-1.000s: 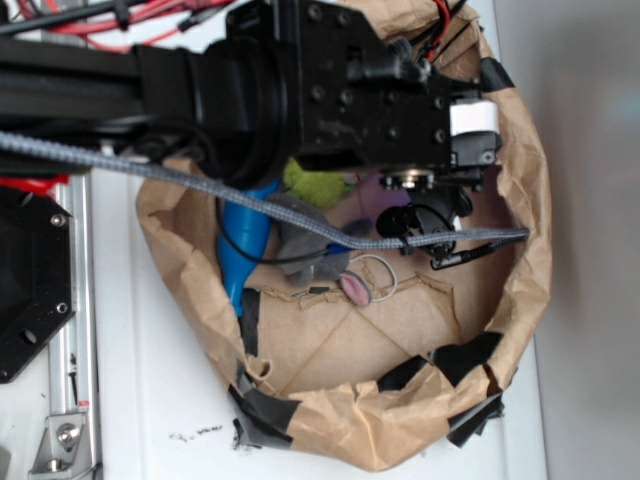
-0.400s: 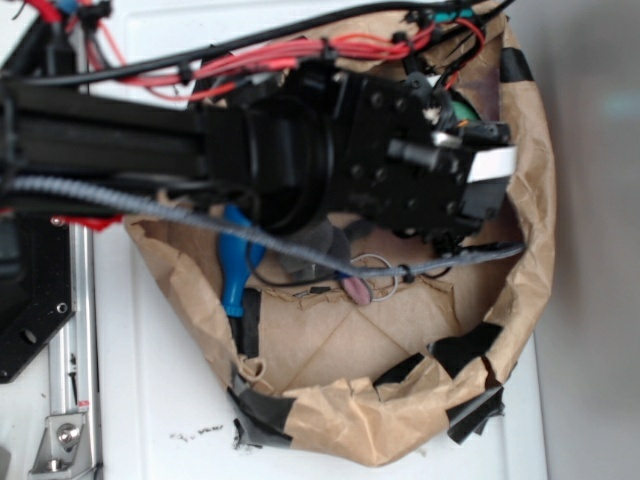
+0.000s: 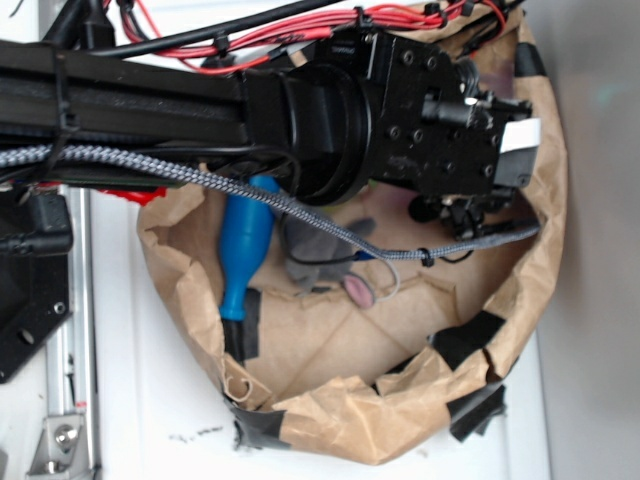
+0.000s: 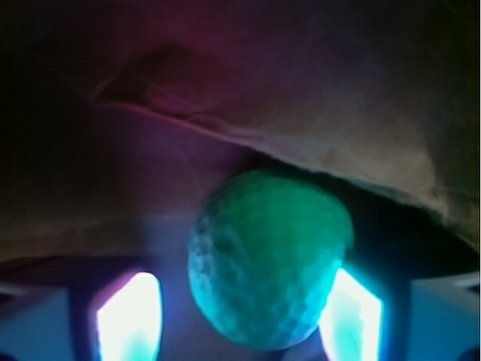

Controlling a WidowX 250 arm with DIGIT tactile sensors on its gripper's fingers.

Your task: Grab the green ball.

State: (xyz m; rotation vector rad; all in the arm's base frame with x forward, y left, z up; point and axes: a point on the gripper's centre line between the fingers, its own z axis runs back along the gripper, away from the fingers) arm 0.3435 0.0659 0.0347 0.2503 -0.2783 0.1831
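Basically, the green ball (image 4: pixel 270 259) sits dead centre-bottom of the wrist view, right btwn the two glowing fingers (image 4: pixel 129 316), w/ crumpled brown paper (image 4: pixel 361 128) rising just behind it. Gripper (image 4: pixel 240 320) is spread apart, one finger each side of the ball; whether the pads touch it yet, can't tell. Ball is round, so no long axis to line up. In the exterior view the ball is hidden under the arm; the gripper (image 3: pixel 470 205) hangs at upper right of the frame, inside the paper bowl (image 3: pixel 380 425), near its far wall. My read: closing should do it. No brands or legible writing anywhere.
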